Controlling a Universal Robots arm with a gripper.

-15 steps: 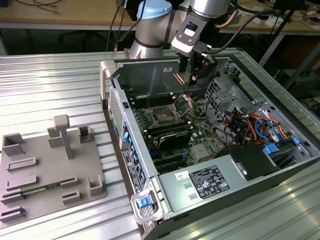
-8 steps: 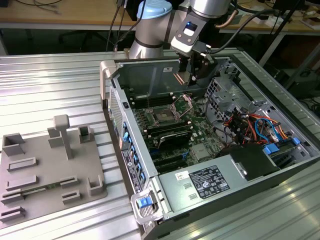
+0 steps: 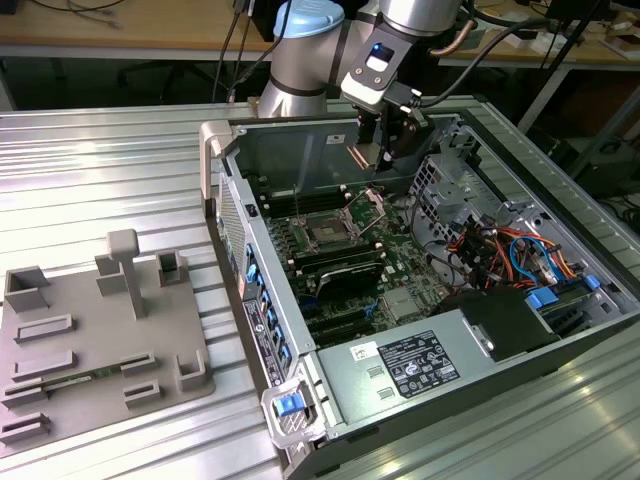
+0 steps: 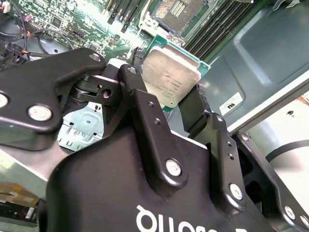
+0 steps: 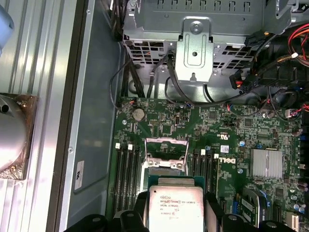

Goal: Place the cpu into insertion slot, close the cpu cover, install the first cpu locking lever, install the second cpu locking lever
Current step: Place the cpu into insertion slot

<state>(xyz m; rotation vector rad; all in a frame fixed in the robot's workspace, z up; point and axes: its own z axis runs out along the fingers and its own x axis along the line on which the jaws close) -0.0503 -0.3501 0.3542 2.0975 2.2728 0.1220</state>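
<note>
Exterior view, claw (image 3: 388,150): I hang inside the open computer case (image 3: 300,150), above the motherboard and near its far wall.
Exterior view, insertion slot (image 3: 328,232): it's bare with the dark centre showing, below me and well clear of me. The cpu cover (image 3: 372,203) stands raised beside it.
Exterior view, risk: the raised cpu cover sits close to my way down, and I judge a drifting descent could knock it.
Second wrist view, claw (image 4: 164,89): clamped on the cpu (image 4: 171,77), with my fingers (image 4: 145,113) pressing two opposite edges.
Second wrist view, cpu: it's in the air, metal face to the camera, short of the insertion slot (image 4: 176,12) and not touching it.
Second wrist view, risk: I have only a thin edge grip. I reckon a slip or tilt would bring one corner down first onto the socket contacts.
First wrist view, cpu (image 5: 175,208): it's held between my fingers (image 5: 214,208), just beside the upright cpu cover (image 5: 166,140), with memory slots (image 5: 126,179) on either side.
First wrist view, risk: if the cpu comes down out of square or offset, it could ride on the rim rather than seat, and pressing then could bend pins.
</note>
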